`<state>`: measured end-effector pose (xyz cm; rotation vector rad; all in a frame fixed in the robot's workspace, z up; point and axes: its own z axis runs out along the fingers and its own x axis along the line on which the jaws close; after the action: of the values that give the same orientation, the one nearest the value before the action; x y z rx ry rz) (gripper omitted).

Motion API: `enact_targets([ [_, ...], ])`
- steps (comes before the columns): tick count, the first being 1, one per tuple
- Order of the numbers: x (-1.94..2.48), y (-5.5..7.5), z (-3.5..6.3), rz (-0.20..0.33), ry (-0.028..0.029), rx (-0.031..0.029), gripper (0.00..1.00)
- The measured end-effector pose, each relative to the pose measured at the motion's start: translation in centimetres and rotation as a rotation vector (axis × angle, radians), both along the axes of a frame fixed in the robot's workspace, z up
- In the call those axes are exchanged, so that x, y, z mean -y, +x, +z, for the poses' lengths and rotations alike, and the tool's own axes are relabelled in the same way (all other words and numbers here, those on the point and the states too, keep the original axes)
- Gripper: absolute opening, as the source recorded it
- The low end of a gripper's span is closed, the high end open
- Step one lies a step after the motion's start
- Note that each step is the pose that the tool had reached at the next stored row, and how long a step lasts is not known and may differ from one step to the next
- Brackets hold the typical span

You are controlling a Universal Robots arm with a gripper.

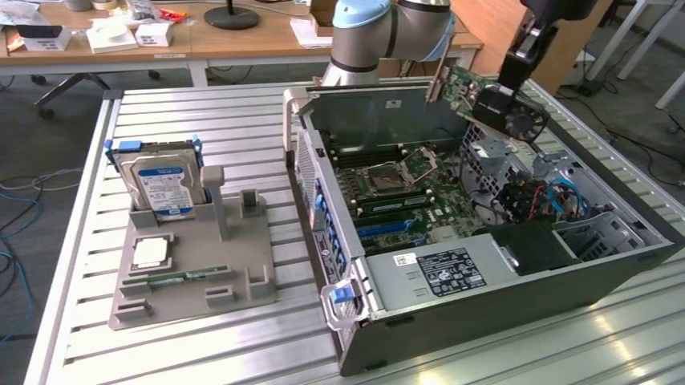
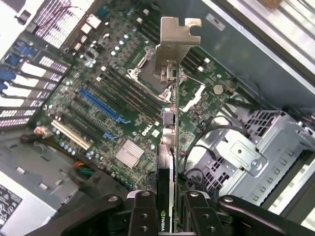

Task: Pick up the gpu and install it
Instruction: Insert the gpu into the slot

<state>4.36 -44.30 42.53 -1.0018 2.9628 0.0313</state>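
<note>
My gripper [image 1: 505, 80] is shut on the gpu [image 1: 482, 95], a card with a green board, a black fan cooler and a silvery end bracket. It hangs tilted in the air over the back right corner of the open computer case [image 1: 321, 192]. In the wrist view the gpu [image 2: 170, 147] is edge-on between my fingers [image 2: 143, 214], and its bracket [image 2: 176, 44] points away from the camera. Below it lies the motherboard [image 2: 147, 98] with its blue slot [image 2: 101, 105] and CPU socket [image 2: 142, 73]. The card is well above the board and touches nothing.
On the exterior view's left a grey fixture [image 1: 192, 265] holds a silver hard drive [image 1: 160, 186], a small chip [image 1: 152, 253] and a green memory stick [image 1: 176, 278]. Inside the case are a power supply [image 1: 450, 271], cables [image 1: 557, 196] and a metal drive cage [image 2: 246, 152].
</note>
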Motion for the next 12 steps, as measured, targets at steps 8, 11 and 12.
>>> enact_targets([
  [8,0.0,0.0,-0.05,0.182,-0.0113,0.0,0.26],
  [11,0.0,0.0,-0.07,0.226,-0.0137,0.0001,0.26],
  [12,0.0,0.0,-0.07,0.241,-0.0145,0.0001,0.26],
])
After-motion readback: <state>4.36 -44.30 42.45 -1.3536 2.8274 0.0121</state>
